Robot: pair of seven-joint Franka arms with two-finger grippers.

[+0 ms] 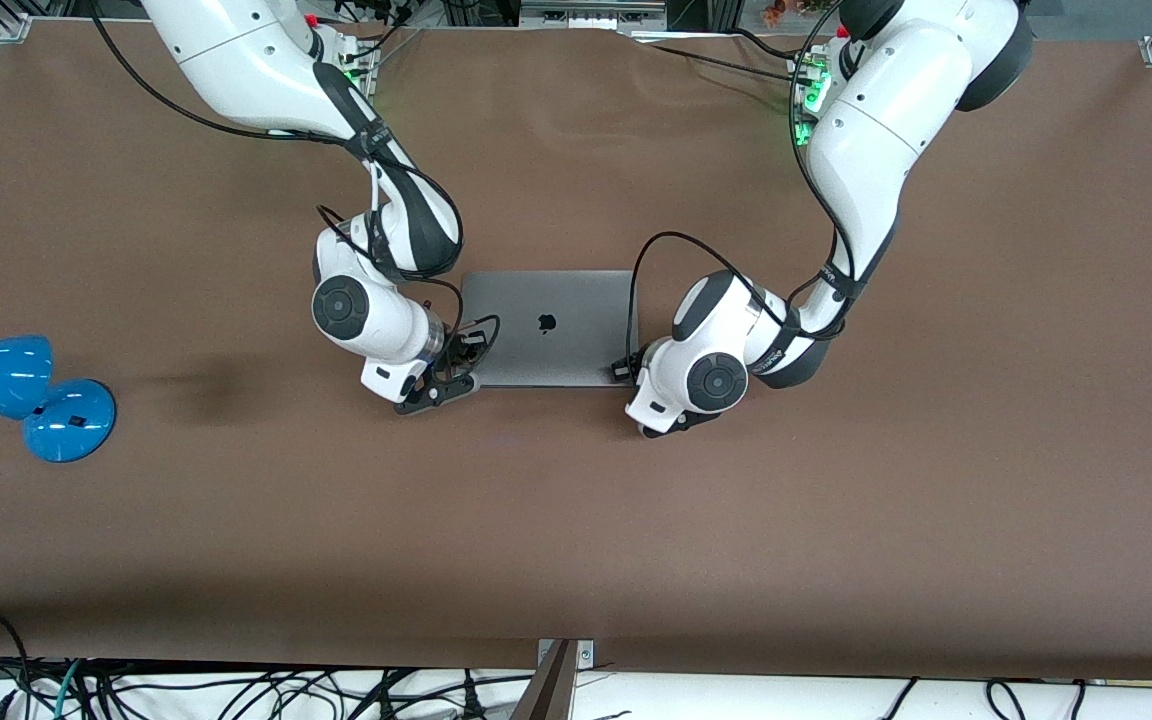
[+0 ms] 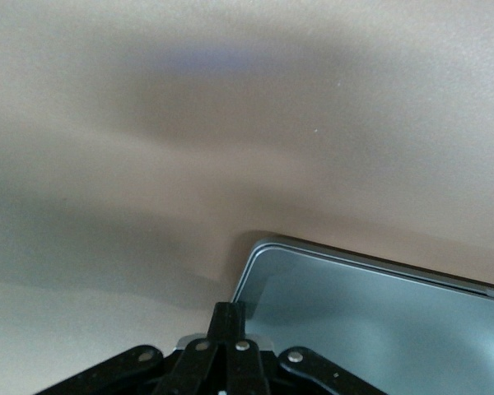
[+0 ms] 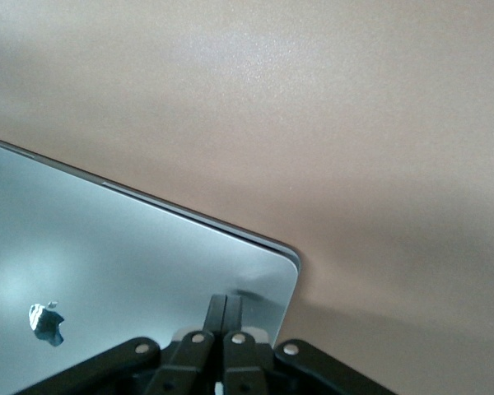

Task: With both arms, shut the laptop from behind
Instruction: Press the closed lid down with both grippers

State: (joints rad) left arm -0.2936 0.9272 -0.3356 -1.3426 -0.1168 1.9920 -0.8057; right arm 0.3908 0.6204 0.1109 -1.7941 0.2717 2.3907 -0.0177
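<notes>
The space-grey laptop [image 1: 548,330] lies at the table's middle with its lid down flat and the dark apple logo [image 1: 546,322] facing up. My right gripper [image 1: 469,366] is shut and its tips rest on the lid's corner nearest the front camera at the right arm's end; the right wrist view shows the fingers [image 3: 227,311] on the lid [image 3: 132,255] beside the corner. My left gripper [image 1: 626,370] is shut at the other near corner; the left wrist view shows its fingers [image 2: 230,317] at the lid's [image 2: 379,329] corner edge. Keys and screen are hidden.
A blue desk lamp [image 1: 26,395] lies on the brown table [image 1: 576,540] toward the right arm's end. Cables hang along the table's edge nearest the front camera [image 1: 236,690].
</notes>
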